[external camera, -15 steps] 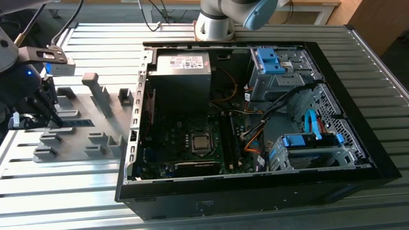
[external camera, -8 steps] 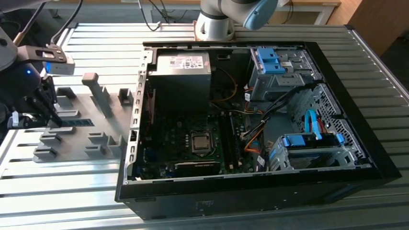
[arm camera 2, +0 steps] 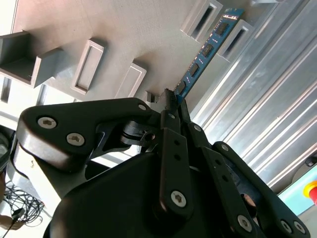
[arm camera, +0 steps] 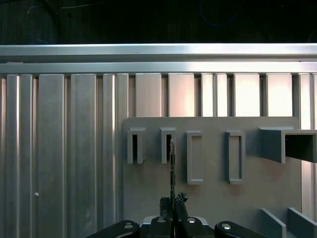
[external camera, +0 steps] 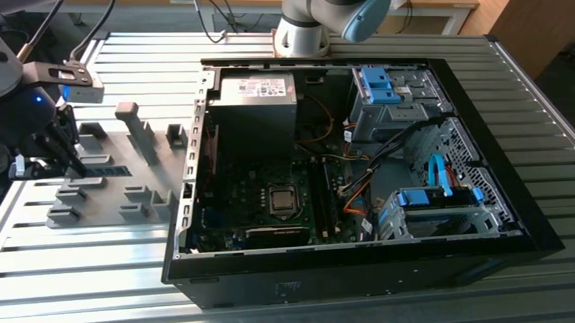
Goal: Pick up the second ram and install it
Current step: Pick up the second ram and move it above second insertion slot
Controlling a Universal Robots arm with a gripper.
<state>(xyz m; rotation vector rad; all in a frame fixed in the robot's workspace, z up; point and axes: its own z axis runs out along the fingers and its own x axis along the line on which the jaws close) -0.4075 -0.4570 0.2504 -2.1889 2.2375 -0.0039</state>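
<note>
The second ram (arm camera 2: 205,49) is a thin blue-green stick with black chips. My gripper (arm camera 2: 171,98) is shut on one end of it, and the far end reaches between two slotted blocks of the grey holder plate (arm camera 2: 124,29). In the first wrist view the ram (arm camera: 172,166) is seen edge-on, rising from the gripper (arm camera: 173,199). In the exterior view the gripper (external camera: 75,168) stands over the holder plate (external camera: 108,202) at that view's left, with the ram (external camera: 101,171) lying level beside it. Whether the stick still rests on the plate, I cannot tell.
An open computer case (external camera: 359,168) lies at the exterior view's right, with its motherboard (external camera: 269,202), power supply (external camera: 256,94) and blue-tabbed drive cages (external camera: 395,91). Upright grey posts (external camera: 139,131) stand on the holder plate. The ribbed aluminium table (external camera: 90,269) runs underneath.
</note>
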